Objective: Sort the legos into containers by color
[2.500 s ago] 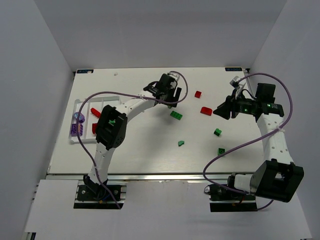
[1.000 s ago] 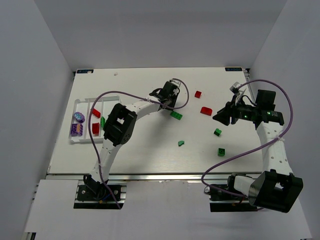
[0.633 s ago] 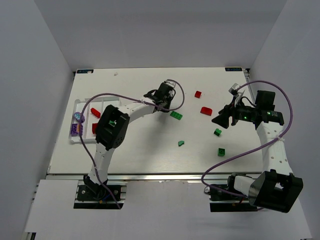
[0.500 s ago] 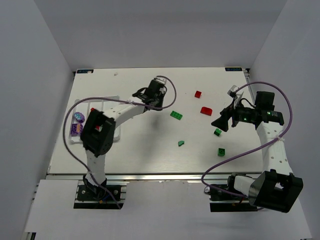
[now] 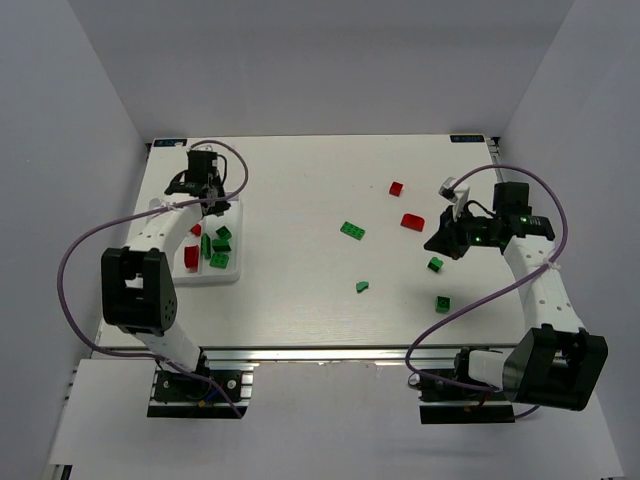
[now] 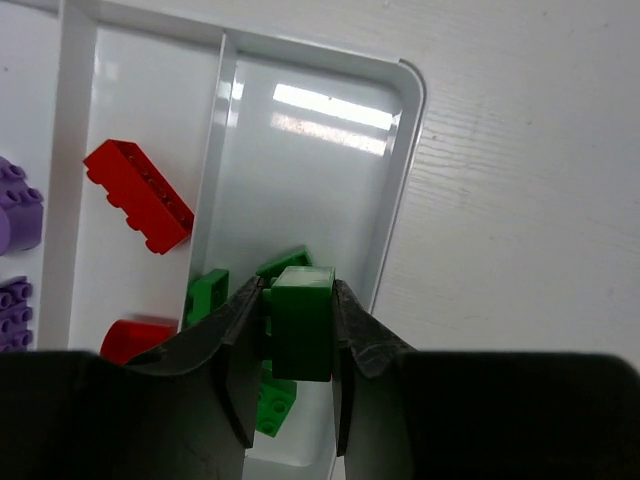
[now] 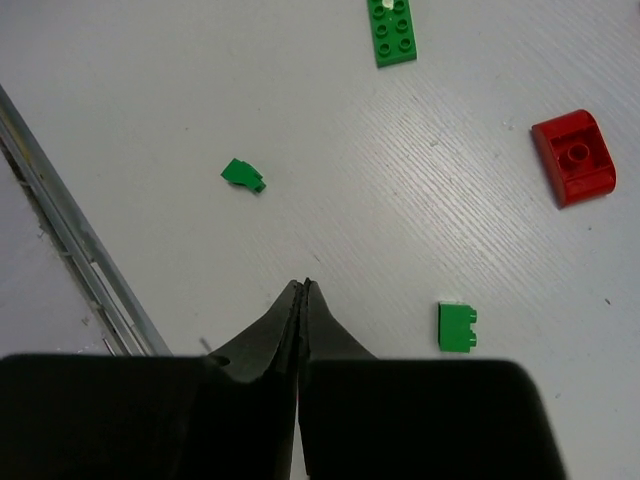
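My left gripper point(image 6: 296, 290) is shut on a green brick point(image 6: 302, 325), held above the right compartment of the white tray point(image 6: 408, 90). Three green bricks point(image 6: 208, 295) lie in that compartment below it. Red bricks point(image 6: 138, 195) sit in the middle compartment and purple ones point(image 6: 15, 215) further left. My right gripper point(image 7: 303, 287) is shut with nothing in it, above bare table. A green brick point(image 7: 457, 327) lies just to its right. A small green piece point(image 7: 243, 175), a green plate point(image 7: 392, 35) and a rounded red brick point(image 7: 574, 157) lie farther off.
In the top view the tray point(image 5: 232, 275) sits at the table's left, with my left gripper point(image 5: 205, 185) over its far end. Loose bricks lie centre and right: reds point(image 5: 396, 188) point(image 5: 412, 221), greens point(image 5: 351, 230) point(image 5: 362, 287) point(image 5: 435, 264) point(image 5: 442, 304). My right gripper point(image 5: 430, 246) hovers among them.
My left arm has swung from the table's middle leftward to over the tray. My right gripper has shifted slightly down and toward the near edge, and its jaws are now closed together.
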Controlling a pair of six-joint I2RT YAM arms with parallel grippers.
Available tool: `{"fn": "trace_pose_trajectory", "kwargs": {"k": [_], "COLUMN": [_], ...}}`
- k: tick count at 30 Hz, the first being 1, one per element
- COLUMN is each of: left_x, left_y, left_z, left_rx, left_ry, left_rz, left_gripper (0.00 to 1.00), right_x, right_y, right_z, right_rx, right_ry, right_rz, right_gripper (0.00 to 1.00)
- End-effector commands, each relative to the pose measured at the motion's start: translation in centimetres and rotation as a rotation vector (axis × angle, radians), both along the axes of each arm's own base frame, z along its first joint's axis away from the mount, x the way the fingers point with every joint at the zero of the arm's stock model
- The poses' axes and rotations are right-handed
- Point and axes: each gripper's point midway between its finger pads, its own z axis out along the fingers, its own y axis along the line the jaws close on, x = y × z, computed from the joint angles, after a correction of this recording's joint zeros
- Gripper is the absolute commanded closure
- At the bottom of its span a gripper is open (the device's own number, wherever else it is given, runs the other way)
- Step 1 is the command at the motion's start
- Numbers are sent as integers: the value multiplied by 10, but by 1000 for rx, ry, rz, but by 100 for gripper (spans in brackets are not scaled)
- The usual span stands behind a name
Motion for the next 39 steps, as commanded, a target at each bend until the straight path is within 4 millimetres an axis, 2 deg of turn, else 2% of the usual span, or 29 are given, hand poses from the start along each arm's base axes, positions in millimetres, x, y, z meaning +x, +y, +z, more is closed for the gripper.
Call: {"fn": "trace_pose_trajectory", "kwargs": {"k": [1,2,5,8,9,12,13,16,17,19,20,21,24,25,26,27,28,29,31,32,33,34,35,37,39], "left_x": [7,9,15,20,22,27,29,28,28,25,20,17,-1,-9,-14,-25,-34,-46,-60,-70,-79,-87,-96,-109,-119], "left_y": [12,15,24,27,28,27,27,26,24,21,20,18,13,9,6,2,-4,-6,-13,-18,-18,-24,-26,-27,-28], "left_z": [-17,-22,-37,-43,-43,-41,-37,-25,-20,-1,3,23,40,63,69,65,84,79,85,99,93,94,105,101,109], "left_rx": [18,20,21,23,23,21,17,2,-6,-35,-41,-59,-113,-141,-159,-177,-213,-229,-275,-304,-317,-346,-363,-381,-396], "left_ry": [49,58,93,103,101,91,83,59,49,5,-1,-50,-105,-166,-185,-177,-223,-206,-221,-264,-257,-257,-294,-289,-322], "left_rz": [25,34,63,74,80,75,76,85,83,80,82,84,91,81,68,54,36,33,24,0,13,-7,-20,-12,-12], "left_gripper": [99,98,97,77,66,47,34,16,14,10,2,2,2,2,2,2,2,2,2,2,2,2,2,2,2], "right_x": [3,4,4,3,3,2,1,1,0,0,-3,-3,-5,-3,-7,-8,-6,-8,-4,-1,5,6,10,18,22], "right_y": [-2,-3,-9,-16,-19,-23,-24,-28,-30,-33,-34,-36,-43,-46,-48,-51,-54,-60,-67,-73,-74,-73,-72,-67,-58], "right_z": [1,2,-3,-11,-13,-18,-19,-23,-24,-25,-27,-28,-32,-33,-37,-40,-43,-49,-58,-62,-63,-66,-67,-73,-82], "right_rx": [-30,-38,-82,-128,-145,-172,-179,-205,-214,-239,-248,-272,-333,-350,-363,-385,-398,-428,-447,-478,-479,-476,-469,-490,-512], "right_ry": [-5,-14,-18,-11,-9,-12,-15,-19,-19,-33,-33,-52,-96,-110,-91,-75,-45,-8,49,58,50,53,52,37,56], "right_rz": [-24,-30,-49,-58,-68,-77,-79,-84,-87,-80,-71,-52,-26,-25,-13,-10,-7,-23,-81,-117,-128,-126,-144,-132,-136], "right_gripper": [99,97,70,52,49,40,38,24,11,11,11,11,11,11,11,13,16,22,25,26,26,26,25,24,26]}}
